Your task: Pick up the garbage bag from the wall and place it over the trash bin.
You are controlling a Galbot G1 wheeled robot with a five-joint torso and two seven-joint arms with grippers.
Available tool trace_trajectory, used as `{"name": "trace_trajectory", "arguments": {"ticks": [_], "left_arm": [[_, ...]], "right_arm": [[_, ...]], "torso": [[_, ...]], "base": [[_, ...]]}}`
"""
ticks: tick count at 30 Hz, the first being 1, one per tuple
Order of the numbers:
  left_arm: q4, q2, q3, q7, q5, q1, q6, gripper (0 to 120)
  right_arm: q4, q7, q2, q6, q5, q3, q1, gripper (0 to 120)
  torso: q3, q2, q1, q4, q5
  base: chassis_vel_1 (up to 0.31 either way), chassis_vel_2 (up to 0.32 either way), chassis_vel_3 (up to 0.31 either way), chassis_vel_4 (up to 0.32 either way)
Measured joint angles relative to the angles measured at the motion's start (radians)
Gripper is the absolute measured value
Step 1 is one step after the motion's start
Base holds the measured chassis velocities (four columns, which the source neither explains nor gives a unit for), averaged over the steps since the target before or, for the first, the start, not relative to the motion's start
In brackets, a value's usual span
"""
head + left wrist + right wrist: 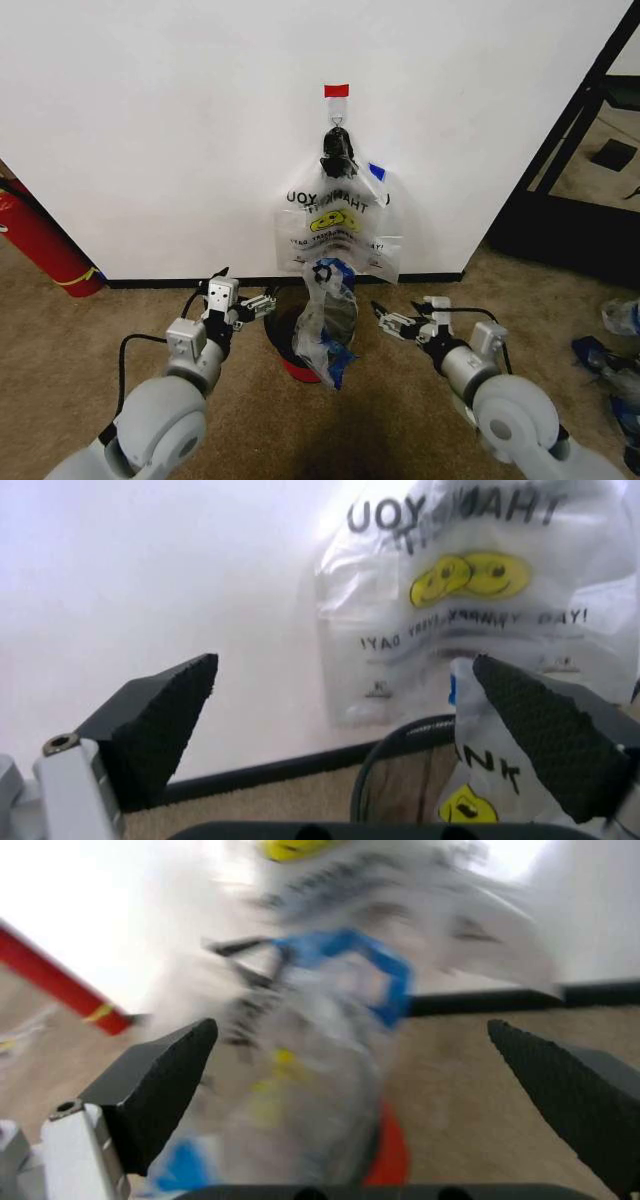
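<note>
Thin crinkled plastic, the garbage bag (327,322) is draping loosely over the trash bin (292,358), its blue handle trim standing up, midway between both hands. Each hand, left hand (262,303) and right hand (386,319), is sitting open beside it, gripping nothing. Matching bags (338,228) are hanging bunched from the wall (170,120) hook beyond.

Bright even light, right wrist view blurred

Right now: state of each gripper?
Left gripper: open, empty, beside the small red trash bin.
Right gripper: open, empty, on the bin's other side.
</note>
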Motion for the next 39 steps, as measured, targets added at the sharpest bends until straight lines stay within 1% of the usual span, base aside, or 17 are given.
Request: {"name": "trace_trajectory", "arguments": {"ticks": [2, 3, 4, 5, 6, 8, 11, 13, 17, 18, 19, 22, 25, 29, 32, 38, 39], "left_arm": [[-0.005, -0.009, 0.000, 0.001, 0.009, 0.009, -0.003, 100], [-0.011, -0.022, 0.000, 0.001, 0.019, 0.018, -0.007, 100], [-0.013, -0.039, 0.007, 0.000, 0.035, 0.026, -0.011, 100], [-0.014, -0.048, 0.012, 0.000, 0.048, 0.031, -0.013, 100], [-0.015, -0.057, 0.016, 0.000, 0.064, 0.039, -0.017, 100], [-0.018, -0.062, 0.019, 0.000, 0.073, 0.046, -0.020, 100], [-0.016, -0.056, 0.018, 0.005, 0.081, 0.045, -0.026, 100], [0.015, -0.041, 0.011, 0.006, 0.063, 0.016, -0.029, 100], [0.041, -0.045, 0.015, 0.008, 0.054, -0.009, -0.024, 100], [0.039, -0.054, 0.019, 0.011, 0.062, -0.003, -0.023, 100], [0.038, -0.060, 0.021, 0.012, 0.066, 0.003, -0.022, 100], [0.032, -0.065, 0.023, 0.016, 0.075, 0.019, -0.019, 100], [0.028, -0.062, 0.020, 0.018, 0.078, 0.029, -0.019, 100], [0.027, -0.058, 0.017, 0.018, 0.078, 0.031, -0.018, 100], [0.019, -0.057, 0.014, 0.018, 0.076, 0.030, -0.014, 100], [0.004, -0.055, 0.011, 0.015, 0.074, 0.053, -0.009, 100], [0.004, -0.055, 0.011, 0.015, 0.074, 0.053, -0.009, 100]], "right_arm": [[0.007, 0.013, -0.009, -0.017, 0.009, -0.014, 0.022, 100], [0.010, 0.043, -0.019, -0.045, 0.016, -0.036, 0.051, 100], [0.001, 0.085, -0.016, -0.075, 0.012, -0.059, 0.074, 100], [-0.008, 0.104, -0.010, -0.089, 0.003, -0.066, 0.079, 100], [-0.021, 0.128, 0.007, -0.111, -0.016, -0.074, 0.081, 100], [-0.028, 0.147, 0.026, -0.128, -0.036, -0.077, 0.080, 100], [-0.057, 0.200, 0.104, -0.191, -0.112, -0.108, 0.086, 100], [-0.108, 0.240, 0.164, -0.207, -0.159, -0.167, 0.137, 100], [-0.189, 0.269, 0.215, -0.200, -0.212, -0.226, 0.195, 100], [-0.216, 0.280, 0.244, -0.194, -0.235, -0.236, 0.212, 100], [-0.234, 0.294, 0.260, -0.192, -0.240, -0.247, 0.231, 100], [-0.276, 0.336, 0.294, -0.196, -0.235, -0.273, 0.273, 100], [-0.285, 0.347, 0.304, -0.199, -0.229, -0.285, 0.280, 100], [-0.294, 0.367, 0.318, -0.213, -0.214, -0.291, 0.281, 100], [-0.293, 0.417, 0.333, -0.242, -0.170, -0.294, 0.288, 100], [-0.262, 0.583, 0.364, -0.328, -0.012, -0.281, 0.327, 100], [-0.262, 0.583, 0.364, -0.328, -0.012, -0.281, 0.327, 100]], "torso": [[0.000, 0.000, 0.000, 0.0002, 0.0000], [0.000, 0.000, 0.000, 0.0007, -0.0001], [0.000, 0.000, 0.000, 0.0005, -0.0001], [0.000, 0.000, 0.000, 0.0004, -0.0001], [0.000, 0.000, 0.000, -0.0003, -0.0001], [0.000, 0.000, 0.000, -0.0003, 0.0000], [0.000, 0.000, 0.000, -0.0004, -0.0002], [0.000, 0.000, 0.000, -0.0004, 0.0001], [0.000, 0.000, 0.000, 0.0009, -0.0001], [0.000, 0.000, 0.000, -0.0003, -0.0003], [0.000, 0.000, 0.000, -0.0001, -0.0001], [0.000, 0.000, 0.000, 0.0002, -0.0003], [0.000, 0.000, 0.000, 0.0004, 0.0000], [0.000, 0.000, 0.000, -0.0002, -0.0001], [0.000, 0.000, 0.000, -0.0001, 0.0000], [0.000, 0.000, 0.000, 0.0001, 0.0001], [0.000, 0.000, 0.000, 0.0001, 0.0001]], "base": [[0.000, 0.000, 0.000, 0.000], [0.000, 0.000, 0.000, 0.000], [0.000, 0.000, 0.000, 0.000], [0.000, 0.000, 0.000, 0.000], [0.000, 0.000, 0.000, 0.000], [0.000, 0.000, 0.000, 0.000], [0.000, 0.000, 0.000, 0.000], [0.000, 0.000, 0.000, 0.000], [0.000, 0.000, 0.000, 0.000], [0.000, 0.000, 0.000, 0.000], [0.000, 0.000, 0.000, 0.000], [0.000, 0.000, 0.000, 0.000], [0.000, 0.000, 0.000, 0.000], [0.000, 0.000, 0.000, 0.000], [0.000, 0.000, 0.000, 0.000], [0.000, 0.000, 0.000, 0.000], [0.000, 0.000, 0.000, 0.000]]}}
